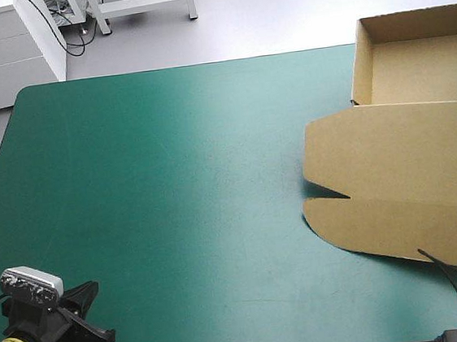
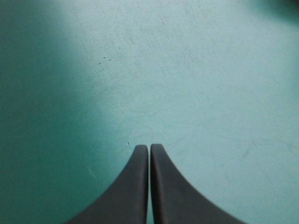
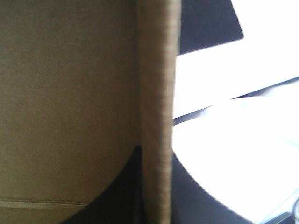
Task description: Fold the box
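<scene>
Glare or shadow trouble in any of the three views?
High view: table cover softly lit, brightest mid-table, no hard shadows. Left wrist view: shade darkens the cover on one side of the shut left hand. Right wrist view: glare whites out much past the edge of the box.

1. The counter (image 1: 173, 185) carries a teal-green cover (image 2: 196, 74) across its whole top; the far-left corner is rounded and the far edge is straight.
2. High view: the cover is paler in a broad band through the middle and darker toward the left and near edges.
3. Left wrist view: the cover shows fine scratches and a few dark specks, with one side in shadow.
4. A white drawer cabinet (image 1: 3, 48) stands on the grey floor (image 1: 277, 11) just beyond the far-left corner.
5. Black cables (image 1: 75, 36) lie on the floor beside the drawer cabinet, near the legs of a white frame (image 1: 145, 2).
</scene>
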Controlling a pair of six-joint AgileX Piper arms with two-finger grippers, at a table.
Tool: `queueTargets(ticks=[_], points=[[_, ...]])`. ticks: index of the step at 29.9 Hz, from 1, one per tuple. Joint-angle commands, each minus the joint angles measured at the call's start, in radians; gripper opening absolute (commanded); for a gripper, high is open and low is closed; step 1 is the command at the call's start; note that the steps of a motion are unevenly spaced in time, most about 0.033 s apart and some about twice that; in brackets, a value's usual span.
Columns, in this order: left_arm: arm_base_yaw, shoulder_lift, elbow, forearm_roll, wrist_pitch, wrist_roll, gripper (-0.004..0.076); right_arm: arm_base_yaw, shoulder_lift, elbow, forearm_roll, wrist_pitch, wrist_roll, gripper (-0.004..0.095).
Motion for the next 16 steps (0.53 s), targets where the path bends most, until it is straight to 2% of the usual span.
queueTargets(ticks=[1, 5, 16], points=[[-0.005, 0.007, -0.025, -0.004, -0.067, 0.001, -0.0008, -0.087, 0.011, -0.033, 0.152, -0.038, 0.012, -0.0019], [-0.005, 0.007, -0.025, -0.004, -0.067, 0.001, -0.0008, -0.137, 0.098, -0.031, 0.311, -0.027, 0.007, -0.0019], [-0.005, 0.007, -0.025, -0.004, -0.067, -0.006, -0.0008, -0.137, 0.190, -0.031, 0.289, -0.021, -0.010, -0.0010]])
